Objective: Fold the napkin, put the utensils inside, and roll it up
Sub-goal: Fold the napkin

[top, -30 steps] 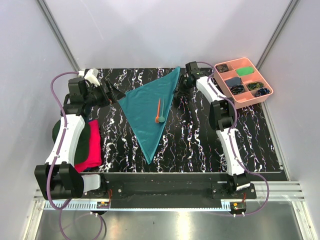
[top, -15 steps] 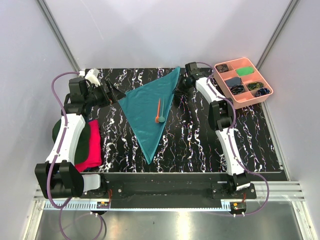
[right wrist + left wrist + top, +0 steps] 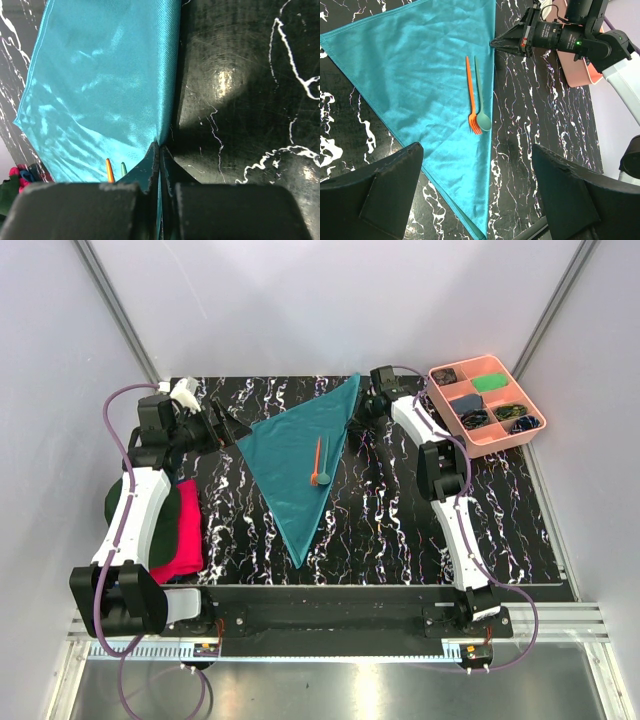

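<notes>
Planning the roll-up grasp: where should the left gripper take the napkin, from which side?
Probably pinch the napkin by its left corner, low from the left. It lies flat as a triangle, that corner points at the open left gripper, and the utensils lie by the opposite edge the right gripper pinches.

Utensils (image 3: 318, 462) on napkin (image 3: 290, 455) (right claw (image 3: 356, 421) seemingly at edge)

Pink compartment tray (image 3: 505, 438) sits far right; red cloth (image 3: 185, 530) lies near left.

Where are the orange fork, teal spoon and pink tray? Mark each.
orange fork (image 3: 470, 91), left wrist view, mid handle
teal spoon (image 3: 484, 121), left wrist view, bowl
pink tray (image 3: 508, 439), top external view, near rim
</notes>
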{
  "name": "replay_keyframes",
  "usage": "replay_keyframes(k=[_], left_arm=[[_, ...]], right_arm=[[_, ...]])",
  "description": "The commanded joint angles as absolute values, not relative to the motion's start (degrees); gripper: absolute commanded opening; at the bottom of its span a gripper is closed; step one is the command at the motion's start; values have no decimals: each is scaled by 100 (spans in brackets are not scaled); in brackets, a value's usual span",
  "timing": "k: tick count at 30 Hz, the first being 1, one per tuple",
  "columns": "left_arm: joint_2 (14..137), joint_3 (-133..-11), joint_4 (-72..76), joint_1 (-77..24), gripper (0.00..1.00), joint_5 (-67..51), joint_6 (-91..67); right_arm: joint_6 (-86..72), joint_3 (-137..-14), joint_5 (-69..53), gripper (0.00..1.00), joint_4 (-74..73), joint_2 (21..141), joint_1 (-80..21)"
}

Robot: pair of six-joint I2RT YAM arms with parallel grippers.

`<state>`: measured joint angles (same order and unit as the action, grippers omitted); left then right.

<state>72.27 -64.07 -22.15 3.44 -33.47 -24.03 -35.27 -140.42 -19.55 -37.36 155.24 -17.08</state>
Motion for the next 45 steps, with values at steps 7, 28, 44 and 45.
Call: replay_keyframes(k=[7,28,44,45], left_arm=[[7137,-6407,-1899,343,92,-3560,-2443],[7031,-6337,-1775,343,92,-3630,-2523],[7093,-6363,-1881,343,92,-3472,-2426],[7101,-6372,-1881,343,92,-3454,-2417]], right_arm=[[-3357,-11517,-1065,0,-3385,14005,-1793],[-4254,-5748,-343,58,-1916,9723,-1820],[-3604,-6424,-755,60,-1338,10142,104],[-3604,-6460,-817,60,-1266,10203,149]])
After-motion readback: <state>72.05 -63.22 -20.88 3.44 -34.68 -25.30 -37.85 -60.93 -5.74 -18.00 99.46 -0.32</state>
